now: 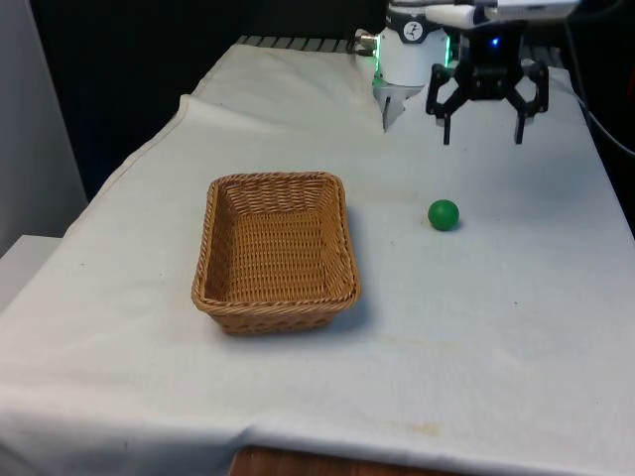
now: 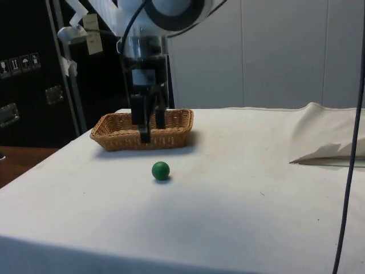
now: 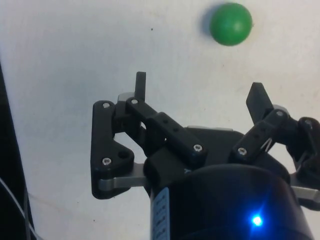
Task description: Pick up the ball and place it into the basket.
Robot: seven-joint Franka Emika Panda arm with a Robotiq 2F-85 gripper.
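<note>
Ball point(image 1: 444, 214) sits loose on the cloth — nothing done yet. Claw point(image 1: 481, 135) hangs spread and empty; basket point(image 1: 277, 253) waits.

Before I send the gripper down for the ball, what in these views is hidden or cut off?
- Basket floor: in the side view its near wall and the gripper in front hide it.
- Ball underside: its contact with the cloth is hidden by the ball itself.
- White cloth: its front edge runs off the front view's frame.
- Arm: cut off by the front view's top.
</note>
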